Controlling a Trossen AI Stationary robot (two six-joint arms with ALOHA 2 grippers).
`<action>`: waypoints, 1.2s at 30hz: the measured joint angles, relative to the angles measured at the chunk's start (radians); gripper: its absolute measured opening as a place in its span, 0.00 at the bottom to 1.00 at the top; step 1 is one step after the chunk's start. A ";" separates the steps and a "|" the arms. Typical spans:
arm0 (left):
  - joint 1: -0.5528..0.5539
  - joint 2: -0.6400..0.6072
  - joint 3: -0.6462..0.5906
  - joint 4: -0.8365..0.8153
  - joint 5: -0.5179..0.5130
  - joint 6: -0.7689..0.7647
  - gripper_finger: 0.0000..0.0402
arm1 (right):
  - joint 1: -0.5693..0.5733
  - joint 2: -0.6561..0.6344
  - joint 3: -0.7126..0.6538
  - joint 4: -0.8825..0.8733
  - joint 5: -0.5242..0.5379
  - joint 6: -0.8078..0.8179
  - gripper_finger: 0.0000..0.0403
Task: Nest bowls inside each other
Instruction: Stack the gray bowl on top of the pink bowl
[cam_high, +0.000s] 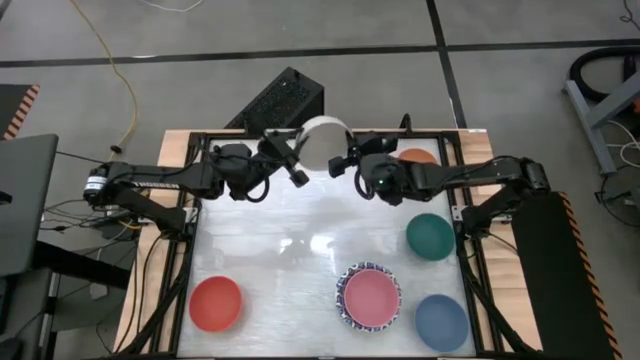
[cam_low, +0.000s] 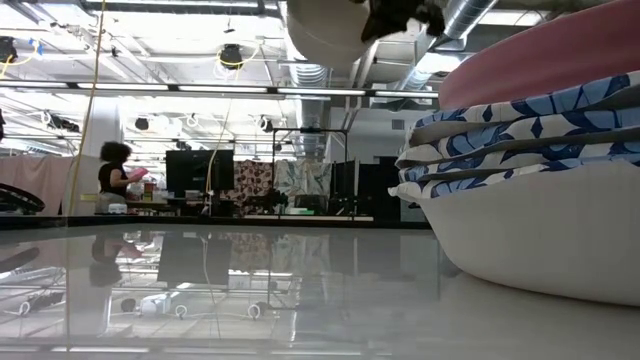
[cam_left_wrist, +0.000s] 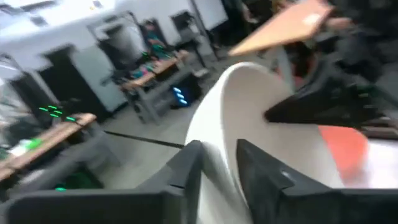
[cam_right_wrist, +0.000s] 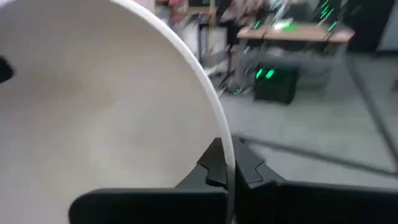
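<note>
The cream bowl (cam_high: 322, 140) is plain off-white inside and out, with no pattern. The orange bowl (cam_high: 417, 156) shows as a flat orange patch. The teal bowl (cam_high: 430, 236) is plain dark green-blue, the blue bowl (cam_high: 441, 322) a dusty slate blue, the red bowl (cam_high: 215, 303) an even orange-red. The pink bowl (cam_high: 372, 297) is plain rose and sits in white bowls (cam_low: 520, 130) whose rims carry a blue leaf pattern. The table (cam_high: 270, 240) is glossy pale grey-white. The fingers (cam_right_wrist: 219, 163) are black.
</note>
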 joint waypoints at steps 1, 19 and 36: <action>-0.001 -0.003 0.000 -0.023 0.013 -0.023 0.25 | -0.007 -0.006 0.000 -0.047 -0.043 0.055 0.02; -0.095 -0.331 -0.001 -0.590 0.260 -0.464 0.48 | 0.139 -0.047 0.000 -0.575 -0.827 0.521 0.02; -0.191 -0.431 -0.003 -0.826 0.507 -0.781 0.48 | 0.605 0.002 -0.003 -0.883 -0.717 1.277 0.02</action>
